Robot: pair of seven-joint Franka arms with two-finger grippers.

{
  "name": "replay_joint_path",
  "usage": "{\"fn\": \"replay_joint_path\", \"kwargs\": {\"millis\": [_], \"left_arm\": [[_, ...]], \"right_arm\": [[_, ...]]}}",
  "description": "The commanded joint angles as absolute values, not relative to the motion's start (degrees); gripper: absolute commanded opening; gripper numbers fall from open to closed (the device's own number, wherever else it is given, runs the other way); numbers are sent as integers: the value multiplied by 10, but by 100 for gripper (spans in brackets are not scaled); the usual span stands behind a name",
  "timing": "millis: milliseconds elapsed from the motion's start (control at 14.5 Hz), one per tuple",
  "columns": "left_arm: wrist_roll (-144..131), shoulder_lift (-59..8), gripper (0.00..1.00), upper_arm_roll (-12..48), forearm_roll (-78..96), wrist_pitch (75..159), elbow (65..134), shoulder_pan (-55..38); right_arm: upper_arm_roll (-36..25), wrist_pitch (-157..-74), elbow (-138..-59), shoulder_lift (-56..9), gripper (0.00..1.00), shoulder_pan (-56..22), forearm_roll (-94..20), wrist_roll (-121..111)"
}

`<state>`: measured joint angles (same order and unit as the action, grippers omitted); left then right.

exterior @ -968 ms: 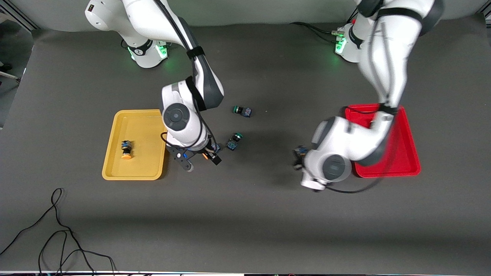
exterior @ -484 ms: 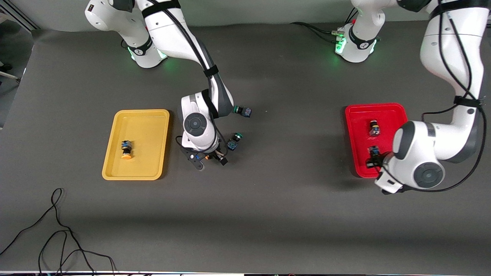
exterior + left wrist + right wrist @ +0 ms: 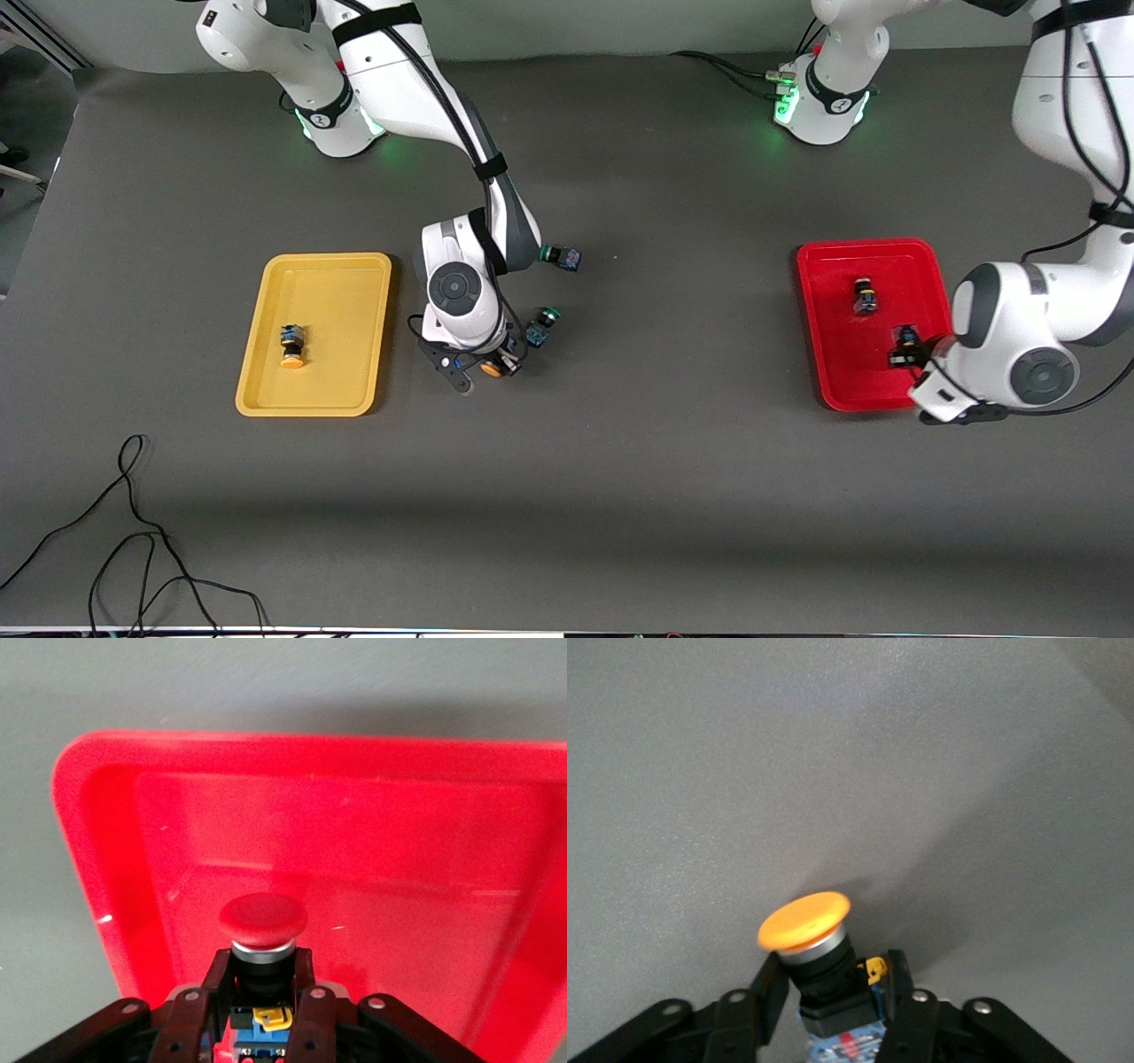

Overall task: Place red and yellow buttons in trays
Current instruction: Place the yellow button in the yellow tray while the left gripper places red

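My left gripper (image 3: 900, 353) is shut on a red button (image 3: 263, 917), which it holds over the red tray (image 3: 833, 363) at the edge toward the left arm's end of the table. Another red button (image 3: 865, 295) lies in that tray. My right gripper (image 3: 494, 363) is low at the table between the yellow tray (image 3: 341, 283) and a green-capped switch. Its fingers (image 3: 766, 988) are closing on both sides of a yellow button (image 3: 804, 921), whose cap tilts. A second yellow button (image 3: 291, 346) lies in the yellow tray.
Two green-capped switches lie near the table's middle, one (image 3: 540, 326) right beside my right gripper, the other (image 3: 560, 256) farther from the front camera. A black cable (image 3: 133, 532) loops near the front corner at the right arm's end.
The left arm swung from the table's middle to over the red tray, carrying the red button. The right gripper came down and is closing on the yellow button.
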<state>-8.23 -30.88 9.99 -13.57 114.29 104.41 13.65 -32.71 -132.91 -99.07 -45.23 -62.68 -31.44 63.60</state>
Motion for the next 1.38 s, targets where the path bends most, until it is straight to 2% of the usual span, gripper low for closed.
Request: {"fn": "replay_joint_path", "kwargs": {"millis": [0,69,207,484,691,899,1037,1176,1314], "left_arm": [[-81,-268,79,108,-140,1159,1094,140],[-81,-267,99,108,-140,1155,1092,140],[-81,-258,100,110,-143,1130,1078,132],[-83,-189,100,111,-138,1053,1049,98],[-69,-117,100,119,-131,1015,1049,96],[-68,-45,100,120,-82,1012,1060,96],[-67,4,100,120,-63,1024,1093,96],[-65,49,100,120,-54,1033,1130,95],[-65,73,100,122,-51,1046,1143,88]], "right_arm": [[-330,-1336,-997,-447,14,-630,-324,621],[-330,-1335,-997,-446,12,-630,-324,621],[-334,-1323,-996,-428,12,-630,-318,617],[-395,-1111,-936,-330,12,-626,-272,591],[-436,-1016,-904,-290,12,-620,-253,504],[-517,-1005,-926,-278,12,-622,-203,236],[-586,-1013,-953,-272,12,-621,-204,68],[-633,-1044,-995,-272,12,-621,-216,-49],[-648,-1122,-1076,-259,12,-620,-244,-131]]}}
